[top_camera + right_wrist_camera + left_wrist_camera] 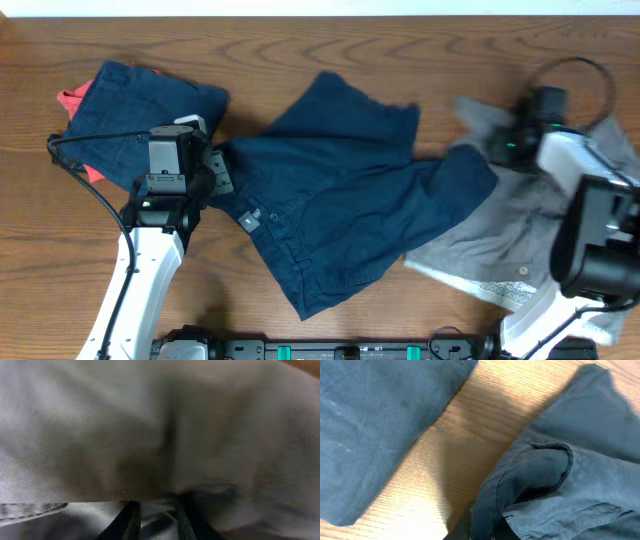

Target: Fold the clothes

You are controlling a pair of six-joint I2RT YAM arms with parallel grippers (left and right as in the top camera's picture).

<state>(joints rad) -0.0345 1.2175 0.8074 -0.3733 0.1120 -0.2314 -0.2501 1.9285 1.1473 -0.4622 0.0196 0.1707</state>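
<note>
In the far left corner of the bench (300, 50) a folded navy garment (140, 105) lies on a coral-red one (72, 100), whose edge shows beside it.

Just to their right, the left arm (150, 250) reaches in from the near edge. Its fingers (459, 529) look pinched on a bunched fold at the waistband corner of the navy shorts (340, 190).

The shorts sprawl unfolded across the middle of the bench. The waistband lies toward the left and the near edge, and the legs fan out toward the far edge and the right. The shorts therefore stretch away to the right of the left fingers, and the left arm is much the nearer one.

The tip of one leg overlaps the grey garment (510, 240), heaped toward the right edge. The right arm (590, 230) bends over that heap. Its fingers (129, 520) are buried in grey cloth, and the close view is too blurred to tell whether they grip it.

I'd guess the next fold means drawing the waistband across toward the legs.
</note>
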